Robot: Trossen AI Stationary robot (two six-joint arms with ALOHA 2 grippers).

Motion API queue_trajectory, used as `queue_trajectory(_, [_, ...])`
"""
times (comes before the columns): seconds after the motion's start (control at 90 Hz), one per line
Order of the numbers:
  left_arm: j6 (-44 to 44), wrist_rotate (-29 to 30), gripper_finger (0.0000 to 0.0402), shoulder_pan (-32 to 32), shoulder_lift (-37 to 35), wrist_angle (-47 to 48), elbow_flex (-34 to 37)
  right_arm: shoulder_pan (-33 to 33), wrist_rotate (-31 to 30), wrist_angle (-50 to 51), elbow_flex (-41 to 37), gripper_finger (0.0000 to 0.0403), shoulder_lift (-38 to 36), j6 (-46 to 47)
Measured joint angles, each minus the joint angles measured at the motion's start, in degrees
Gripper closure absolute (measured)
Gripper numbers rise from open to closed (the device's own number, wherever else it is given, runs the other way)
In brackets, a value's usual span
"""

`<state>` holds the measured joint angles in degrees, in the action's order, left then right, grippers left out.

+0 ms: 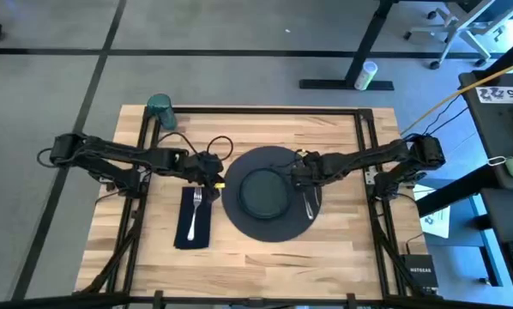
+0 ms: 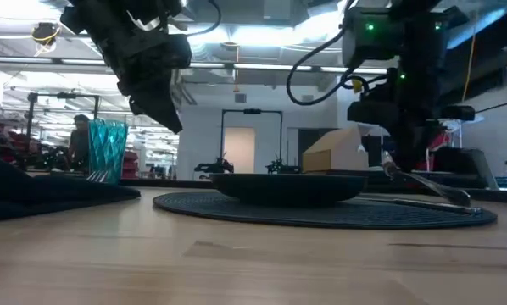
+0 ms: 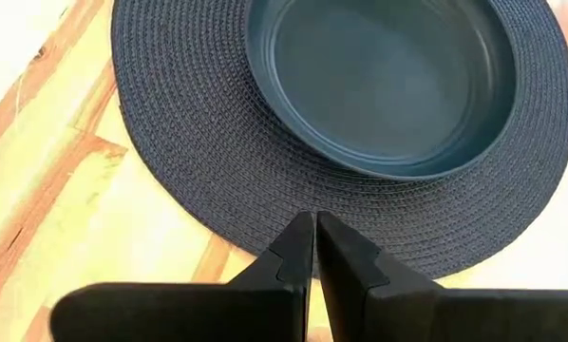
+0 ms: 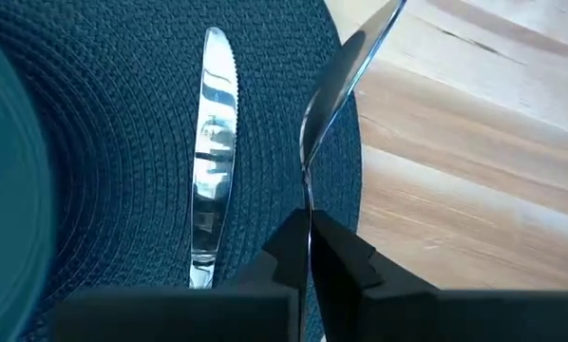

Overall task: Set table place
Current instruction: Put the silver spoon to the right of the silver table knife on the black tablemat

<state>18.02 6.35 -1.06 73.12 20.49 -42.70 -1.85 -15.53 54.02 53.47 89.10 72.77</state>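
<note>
A dark round charger (image 1: 239,225) lies mid-table with a dark plate (image 1: 261,190) on it. To its left, a silver fork (image 1: 194,210) lies on a navy napkin (image 1: 184,230). A knife (image 4: 213,161) lies flat on the charger, right of the plate. My right gripper (image 4: 310,223) is above the charger's right part, shut on a spoon (image 4: 333,95). My left gripper (image 3: 314,228) hovers shut and empty over the charger's left rim (image 3: 217,223). A teal cup (image 1: 159,110) stands at the far left corner. My right gripper pinches the spoon's thin end (image 4: 309,195) between its two fingers, coming from above. The spoon runs on from the fingers, slanting down toward the charger's right rim (image 2: 482,216). Whether its far end (image 2: 461,197) touches the charger, I cannot tell.
Black metal rails (image 1: 366,163) run along the table's sides, and both arms reach in over them. Bare wood (image 1: 342,249) lies right of and in front of the charger. People and shelves show in the room beyond.
</note>
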Motion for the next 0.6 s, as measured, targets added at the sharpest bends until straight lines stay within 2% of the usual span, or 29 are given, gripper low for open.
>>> queue_trajectory(0.167, [0.1, 0.0, 0.0401, 0.0, 0.0, 0.0, 0.0, 0.0, 0.0, -2.0, 0.0, 0.0393, 0.0, -2.4])
queue_trajectory(0.467, [0.2, 0.0, 0.0401, 0.0, 0.0, 0.0, 0.0, 0.0, -0.4, -3.2, 0.0, 0.0316, 0.0, -4.3])
queue_trajectory(0.6, [0.2, 0.0, 0.0401, 0.0, 0.0, 0.1, 0.0, 0.0, -0.4, -3.5, 0.0, 0.0303, 0.0, -5.0])
